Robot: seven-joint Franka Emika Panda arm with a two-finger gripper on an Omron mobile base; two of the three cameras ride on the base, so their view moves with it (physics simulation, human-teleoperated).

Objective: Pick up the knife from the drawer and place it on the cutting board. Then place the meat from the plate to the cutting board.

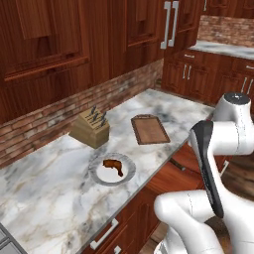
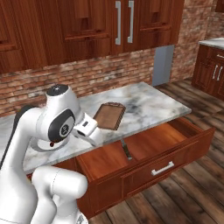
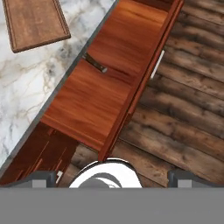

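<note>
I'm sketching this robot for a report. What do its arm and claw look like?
The arm is glossy white with rounded, bulbous segments and dark grey to black joint covers; one joint bears a small round white emblem. The claw has two small dark grey fingertips.

Drawer (image 2: 148,151) pulled out, open from above, floor mostly bare. Knife (image 2: 126,149) lies near its back, partly tucked under counter edge (image 2: 131,131), which overhangs there. Drawer's front wall rims the other side.
</note>
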